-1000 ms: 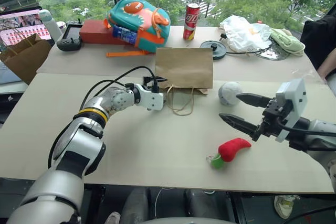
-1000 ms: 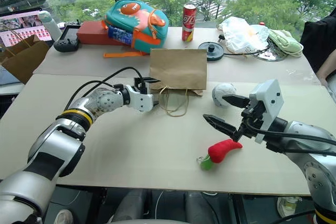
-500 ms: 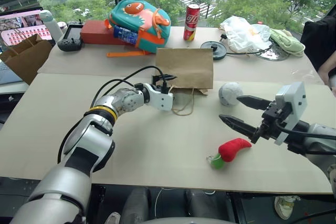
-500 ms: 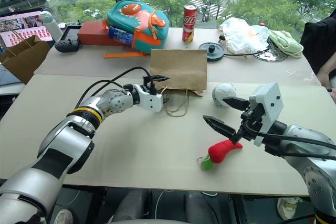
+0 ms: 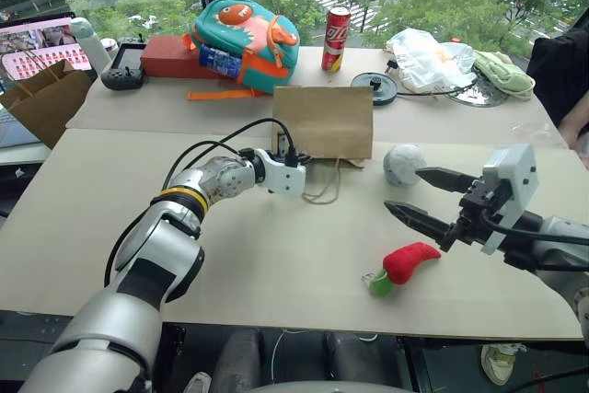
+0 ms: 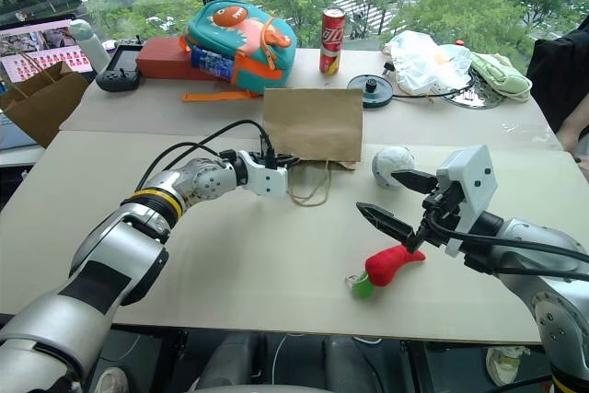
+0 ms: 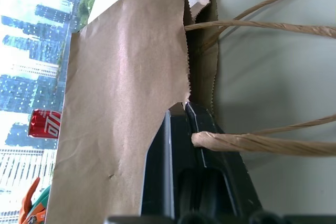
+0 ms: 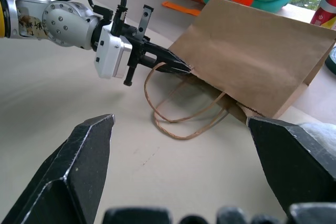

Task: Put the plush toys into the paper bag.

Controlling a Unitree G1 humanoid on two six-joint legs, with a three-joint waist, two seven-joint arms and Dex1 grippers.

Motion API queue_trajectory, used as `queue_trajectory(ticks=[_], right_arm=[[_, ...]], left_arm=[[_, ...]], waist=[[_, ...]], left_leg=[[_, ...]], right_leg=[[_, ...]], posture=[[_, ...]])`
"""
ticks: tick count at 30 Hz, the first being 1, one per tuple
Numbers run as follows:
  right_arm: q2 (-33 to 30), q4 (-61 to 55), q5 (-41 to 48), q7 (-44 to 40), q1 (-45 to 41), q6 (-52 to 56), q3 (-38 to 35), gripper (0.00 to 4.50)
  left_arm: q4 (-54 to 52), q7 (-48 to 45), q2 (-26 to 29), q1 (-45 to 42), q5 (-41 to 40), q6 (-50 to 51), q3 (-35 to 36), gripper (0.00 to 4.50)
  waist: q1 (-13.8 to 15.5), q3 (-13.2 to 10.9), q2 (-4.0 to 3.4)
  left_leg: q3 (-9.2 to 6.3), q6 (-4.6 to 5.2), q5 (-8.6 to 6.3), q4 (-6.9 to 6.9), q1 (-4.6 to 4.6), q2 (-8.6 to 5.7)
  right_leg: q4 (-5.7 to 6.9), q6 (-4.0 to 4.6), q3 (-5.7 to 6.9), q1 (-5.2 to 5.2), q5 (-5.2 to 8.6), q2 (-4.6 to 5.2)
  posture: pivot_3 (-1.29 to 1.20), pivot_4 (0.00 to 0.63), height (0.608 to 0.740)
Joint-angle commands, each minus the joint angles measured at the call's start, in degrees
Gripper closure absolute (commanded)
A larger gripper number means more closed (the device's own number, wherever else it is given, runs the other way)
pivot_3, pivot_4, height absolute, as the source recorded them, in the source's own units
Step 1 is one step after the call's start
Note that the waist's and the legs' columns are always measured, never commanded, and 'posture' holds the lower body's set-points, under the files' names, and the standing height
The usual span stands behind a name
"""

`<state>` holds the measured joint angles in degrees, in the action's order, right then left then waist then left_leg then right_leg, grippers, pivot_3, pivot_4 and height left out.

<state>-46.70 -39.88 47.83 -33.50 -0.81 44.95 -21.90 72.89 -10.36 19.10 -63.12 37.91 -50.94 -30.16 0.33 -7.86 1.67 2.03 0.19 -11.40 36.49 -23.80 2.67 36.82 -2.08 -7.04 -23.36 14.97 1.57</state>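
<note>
The paper bag [image 5: 324, 120] lies flat on the table with its mouth and cord handles [image 5: 322, 183] toward me. My left gripper [image 5: 308, 160] is shut on the paper edge at the mouth's left corner, and in the left wrist view [image 7: 185, 109] one handle cord crosses its finger. The whitish-grey ball [image 5: 402, 163] sits right of the bag. A red chili pepper with a green stem [image 5: 408, 261] lies nearer the front edge. Between those two toys my right gripper [image 5: 403, 190] hovers open, touching neither.
Along the far side stand a teal dinosaur backpack [image 5: 244, 39], a red box [image 5: 170, 57], a red can [image 5: 336, 37], a black disc [image 5: 379, 86] and a white plastic bag [image 5: 423, 57]. A darker brown bag [image 5: 41, 98] stands far left. A person's sleeve [image 5: 563, 62] shows far right.
My left gripper moved slightly right to the bag's mouth and went from open to shut on the paper edge. The right arm and both toys stayed put.
</note>
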Motion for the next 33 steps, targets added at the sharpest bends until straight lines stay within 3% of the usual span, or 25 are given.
queue_trajectory(ticks=[1, 7, 14, 21, 27, 33], right_arm=[[0.1, -0.5, -0.5, 0.5, -0.8, -1.6, -0.7, 0.00], [0.3, 0.2, -1.7, 0.6, -1.5, -1.8, 0.1, 0.00], [0.5, 1.1, -5.0, 1.4, 0.0, -2.3, 1.2, 0.00], [2.3, 1.5, -8.8, 2.9, 0.9, -2.6, 4.2, 0.00], [4.0, 4.0, -13.2, 4.7, 0.1, -3.3, 7.1, 0.00], [5.6, 4.7, -14.5, 4.8, -1.6, -3.5, 8.6, 0.00]], left_arm=[[-0.2, -0.7, -0.1, -2.0, -1.3, 0.1, 1.0, 4.44], [-0.9, -10.1, -0.8, -1.4, -8.8, -0.1, 6.1, 4.44], [-8.3, -29.7, 1.0, 2.5, -22.3, 2.2, 13.2, 4.44], [-35.7, -44.5, 5.8, 13.0, -37.0, 22.4, 18.5, 4.44], [-56.9, -45.5, 8.0, 18.3, -44.2, 44.8, 21.9, 4.44], [-65.7, -43.3, 7.5, 20.0, -47.2, 57.2, 23.3, 4.44]], waist=[[0.0, 0.0, 0.00], [0.0, 0.0, 0.00], [-0.3, 0.0, -0.02], [-1.2, 0.0, -0.05], [-1.3, 0.0, -0.07], [-1.2, 0.1, -0.12]], left_leg=[[0.00, 0.00, 0.00, 0.00, 0.00, 0.00], [0.00, 0.00, 0.00, 0.00, 0.00, 0.00], [0.00, 0.00, 0.00, 0.00, 0.01, 0.01], [-0.07, 0.00, 0.01, 0.04, 0.04, 0.05], [-0.15, 0.00, 0.00, 0.16, 0.06, 0.06], [-0.18, 0.00, 0.00, 0.23, 0.11, 0.06]], right_leg=[[0.00, 0.00, 0.00, 0.00, 0.00, 0.00], [0.00, 0.00, 0.01, 0.00, 0.00, 0.00], [0.03, 0.00, 0.02, 0.00, 0.00, 0.00], [0.15, 0.02, 0.03, 0.01, 0.00, -0.04], [0.17, 0.01, 0.04, 0.11, 0.01, -0.06], [0.15, -0.01, 0.05, 0.20, 0.02, -0.08]], posture=[[0.00, 0.150, 0.733], [0.00, 0.150, 0.733], [0.00, 0.150, 0.733], [0.00, 0.150, 0.733], [0.00, 0.150, 0.733], [0.00, 0.150, 0.733]])
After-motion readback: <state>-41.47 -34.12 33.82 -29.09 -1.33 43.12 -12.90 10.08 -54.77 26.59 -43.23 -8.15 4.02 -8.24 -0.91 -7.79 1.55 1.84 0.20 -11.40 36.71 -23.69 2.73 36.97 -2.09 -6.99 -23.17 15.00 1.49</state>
